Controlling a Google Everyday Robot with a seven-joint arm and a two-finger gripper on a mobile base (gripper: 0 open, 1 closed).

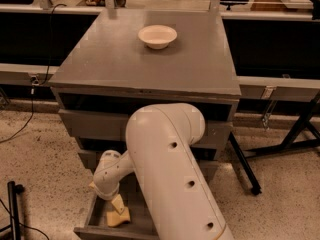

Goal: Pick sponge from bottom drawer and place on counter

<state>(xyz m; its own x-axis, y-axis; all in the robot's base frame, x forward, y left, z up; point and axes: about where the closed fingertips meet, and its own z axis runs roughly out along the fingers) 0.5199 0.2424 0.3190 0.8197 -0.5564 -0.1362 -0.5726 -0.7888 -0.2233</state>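
The pale yellow sponge (118,217) lies on the floor of the pulled-out bottom drawer (113,232), near its front left. My gripper (115,203) hangs from the white wrist inside the drawer, just above and behind the sponge, close to touching it. My thick white arm (170,174) crosses in front of the cabinet and hides the drawer's right half. The grey counter (125,64) tops the cabinet above.
A white bowl (157,36) stands at the back middle of the counter. Two upper drawer fronts (90,124) sit above the open drawer. Black table legs (245,164) stand to the right, a black stand (14,209) at the lower left on the speckled floor.
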